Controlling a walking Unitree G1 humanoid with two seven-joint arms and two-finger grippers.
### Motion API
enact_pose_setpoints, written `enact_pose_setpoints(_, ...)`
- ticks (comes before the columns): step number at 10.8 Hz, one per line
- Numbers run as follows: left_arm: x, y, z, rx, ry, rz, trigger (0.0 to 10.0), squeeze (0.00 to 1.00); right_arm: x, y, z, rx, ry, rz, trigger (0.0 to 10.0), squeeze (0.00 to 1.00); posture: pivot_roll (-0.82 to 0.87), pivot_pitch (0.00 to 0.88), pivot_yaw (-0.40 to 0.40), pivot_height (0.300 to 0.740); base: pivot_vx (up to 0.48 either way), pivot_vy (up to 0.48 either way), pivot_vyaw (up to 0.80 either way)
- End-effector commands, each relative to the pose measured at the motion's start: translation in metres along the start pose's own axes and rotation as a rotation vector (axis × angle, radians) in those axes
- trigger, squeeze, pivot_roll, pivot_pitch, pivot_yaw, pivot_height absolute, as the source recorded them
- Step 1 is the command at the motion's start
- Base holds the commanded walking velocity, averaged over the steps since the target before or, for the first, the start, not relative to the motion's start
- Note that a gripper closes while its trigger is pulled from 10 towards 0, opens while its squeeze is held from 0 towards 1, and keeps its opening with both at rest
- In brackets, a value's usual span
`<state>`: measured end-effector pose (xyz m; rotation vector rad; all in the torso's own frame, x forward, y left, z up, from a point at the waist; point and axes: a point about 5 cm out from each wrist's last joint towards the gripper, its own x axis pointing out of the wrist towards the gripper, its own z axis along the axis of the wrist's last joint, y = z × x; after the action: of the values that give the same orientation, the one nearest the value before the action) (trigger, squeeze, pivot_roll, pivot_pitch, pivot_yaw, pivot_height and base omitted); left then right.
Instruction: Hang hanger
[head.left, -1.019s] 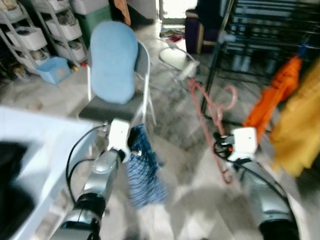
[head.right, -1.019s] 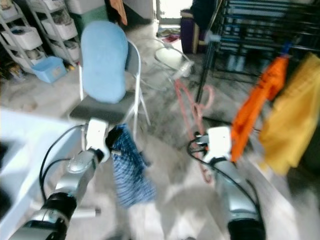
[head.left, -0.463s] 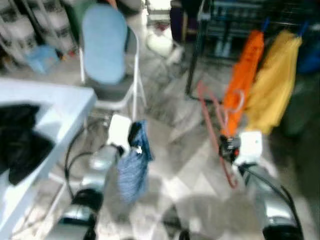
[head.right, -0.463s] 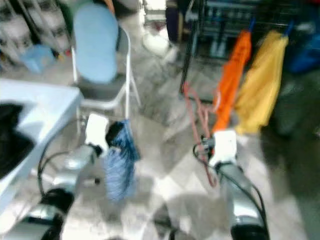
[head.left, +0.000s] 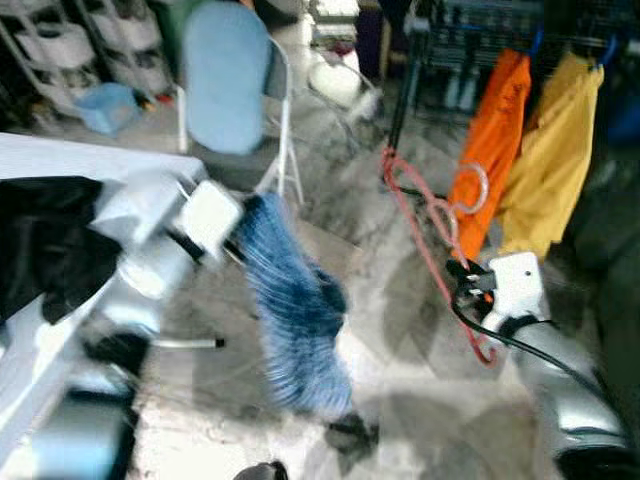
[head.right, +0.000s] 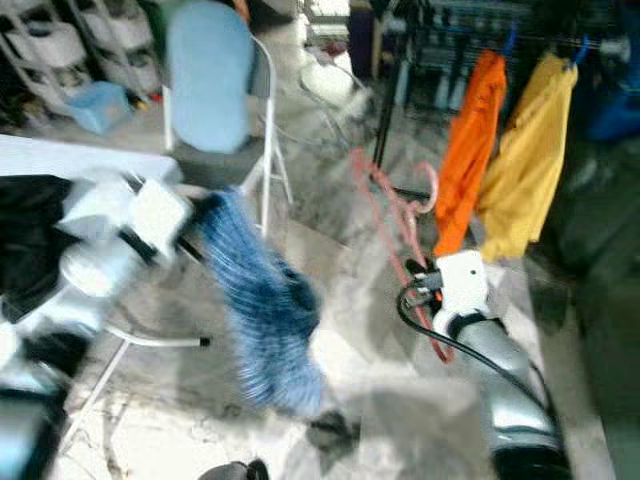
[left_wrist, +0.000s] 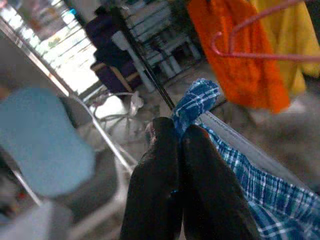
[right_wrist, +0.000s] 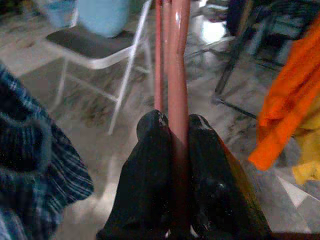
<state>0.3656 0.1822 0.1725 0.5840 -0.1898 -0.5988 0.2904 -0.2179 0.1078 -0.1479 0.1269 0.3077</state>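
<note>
A pink hanger (head.left: 432, 215) stands up from my right gripper (right_wrist: 172, 125), whose two black fingers (right_wrist: 150, 150) are shut on its bar (right_wrist: 176, 75); its hook (head.left: 468, 190) curls close to the orange garment. My left gripper (left_wrist: 180, 137) is shut on a blue plaid cloth (head.left: 290, 300), which swings out blurred below my left arm (head.left: 150, 270). Ahead on the right stands a dark clothes rack (head.left: 440, 20) with an orange garment (head.left: 490, 130) and a yellow garment (head.left: 550, 150) hanging on it.
A folding chair with a light blue back (head.left: 225, 75) stands ahead on the left. A white table edge (head.left: 60, 160) with dark clothing (head.left: 45, 240) lies at my left. White shelf carts (head.left: 55, 45) and a blue bin (head.left: 105, 105) stand far left. The floor is grey marble.
The camera has shifted. My left arm has swung up and leftward, and the plaid cloth now flares out to the right. The right gripper still holds the hanger, close to the orange garment.
</note>
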Motion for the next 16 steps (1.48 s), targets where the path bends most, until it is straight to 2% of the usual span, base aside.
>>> enact_pose_setpoints(1,0.002,0.001,0.005,0.110,0.001,-0.053,10.0,0.00,-0.003,0.002,0.006,-0.007,-0.014,0.077,10.0,0.00,-0.07,0.116,0.055,0.740,0.000,0.000,0.00)
enact_pose_setpoints(2,0.003,0.007,0.008,0.197,0.008,-0.068,10.0,0.00,-0.009,-0.002,0.008,-0.015,-0.006,0.120,10.0,0.00,-0.07,0.114,0.057,0.740,0.000,0.000,0.00)
enact_pose_setpoints(3,0.004,0.012,0.012,0.241,0.007,-0.055,10.0,0.00,-0.016,-0.004,0.008,-0.013,0.005,0.188,10.0,0.00,-0.07,0.114,0.060,0.740,0.000,0.000,0.00)
enact_pose_setpoints(5,0.009,0.011,0.014,0.259,-0.012,-0.066,10.0,0.00,-0.032,0.003,0.006,0.010,0.048,0.345,10.0,0.00,-0.08,0.117,0.064,0.740,0.000,0.000,0.00)
enact_pose_setpoints(9,0.013,-0.001,0.013,0.258,-0.039,-0.098,10.0,0.00,-0.044,0.015,-0.004,0.064,0.114,0.453,10.0,0.00,-0.09,0.121,0.063,0.740,0.000,0.000,0.00)
enact_pose_setpoints(11,0.013,-0.003,0.011,0.257,-0.035,-0.091,10.0,0.00,-0.049,0.020,-0.009,0.040,0.163,0.511,10.0,0.00,-0.09,0.125,0.060,0.740,0.000,0.000,0.00)
enact_pose_setpoints(13,0.012,-0.003,0.007,0.268,-0.007,-0.089,10.0,0.00,-0.056,0.015,-0.010,0.004,0.224,0.544,10.0,0.00,-0.09,0.129,0.057,0.740,0.000,0.000,0.00)
enact_pose_setpoints(16,0.008,-0.004,-0.006,0.279,0.078,-0.110,10.0,0.00,-0.063,-0.002,-0.004,-0.039,0.243,0.507,10.0,0.00,-0.10,0.136,0.065,0.740,0.000,0.000,0.00)
